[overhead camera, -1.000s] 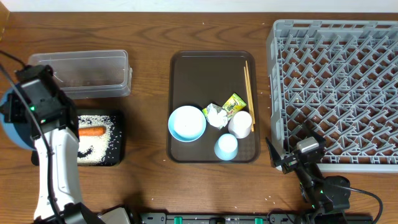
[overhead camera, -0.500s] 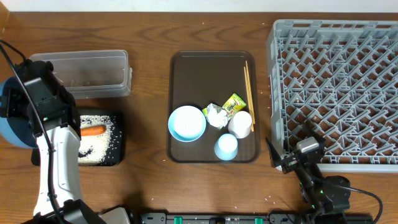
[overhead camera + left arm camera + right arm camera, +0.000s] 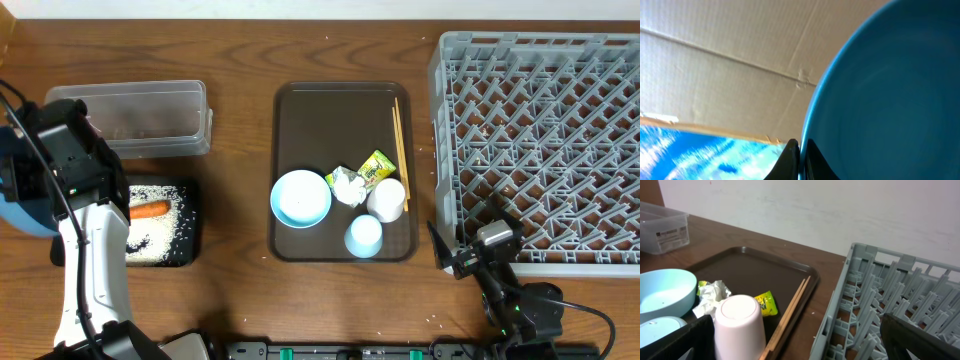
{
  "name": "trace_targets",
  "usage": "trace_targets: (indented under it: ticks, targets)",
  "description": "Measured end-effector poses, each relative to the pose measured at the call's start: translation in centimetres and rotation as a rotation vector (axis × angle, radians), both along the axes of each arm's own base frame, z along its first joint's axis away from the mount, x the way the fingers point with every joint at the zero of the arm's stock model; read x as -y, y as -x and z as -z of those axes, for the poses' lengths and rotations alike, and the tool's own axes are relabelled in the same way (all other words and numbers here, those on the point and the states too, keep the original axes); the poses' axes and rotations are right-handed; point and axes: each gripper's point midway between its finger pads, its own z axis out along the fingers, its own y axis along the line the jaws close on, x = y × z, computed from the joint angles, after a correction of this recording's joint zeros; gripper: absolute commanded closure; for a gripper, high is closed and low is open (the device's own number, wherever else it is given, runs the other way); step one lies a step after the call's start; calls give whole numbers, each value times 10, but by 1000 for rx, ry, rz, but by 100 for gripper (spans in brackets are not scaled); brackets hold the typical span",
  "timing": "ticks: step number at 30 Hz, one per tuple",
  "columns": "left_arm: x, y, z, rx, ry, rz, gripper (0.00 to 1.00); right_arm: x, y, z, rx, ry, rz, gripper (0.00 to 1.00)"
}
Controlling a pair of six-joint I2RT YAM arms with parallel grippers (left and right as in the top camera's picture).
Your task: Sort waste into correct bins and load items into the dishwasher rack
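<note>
My left gripper is shut on the rim of the large dark blue plate, held on edge at the table's far left. The black tray holds white rice and an orange carrot. Behind it stands the clear tub. On the brown serving tray lie a pale blue bowl, crumpled paper, a green-yellow wrapper, a whitish cup, a pale blue cup and chopsticks. My right gripper is open and empty at the near left corner of the grey rack.
The left arm reaches over the black tray's near left side. A strip of bare wood separates the serving tray from the rack wall. Cardboard shows behind the plate in the left wrist view.
The left wrist has turned slightly and the plate has shifted a little towards the left edge. The right arm has not moved.
</note>
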Motion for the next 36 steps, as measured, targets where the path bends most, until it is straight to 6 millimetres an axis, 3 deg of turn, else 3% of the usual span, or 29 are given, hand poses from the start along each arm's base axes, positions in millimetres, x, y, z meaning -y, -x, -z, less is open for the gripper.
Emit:
trace_targets:
  ticks: [8, 17, 23, 28, 36]
  targets:
    - [8, 6, 15, 131, 85, 0, 94, 0, 0, 0, 0, 0, 0, 1]
    - [25, 17, -38, 480, 89, 74, 94, 0, 0, 0, 0, 0, 0, 1]
    - [46, 20, -47, 672, 203, 165, 94, 0, 0, 0, 0, 0, 0, 1]
    - [79, 0, -32, 829, 454, 286, 94, 0, 0, 0, 0, 0, 0, 1]
    - [161, -51, -21, 998, 958, 533, 94, 0, 0, 0, 0, 0, 0, 1]
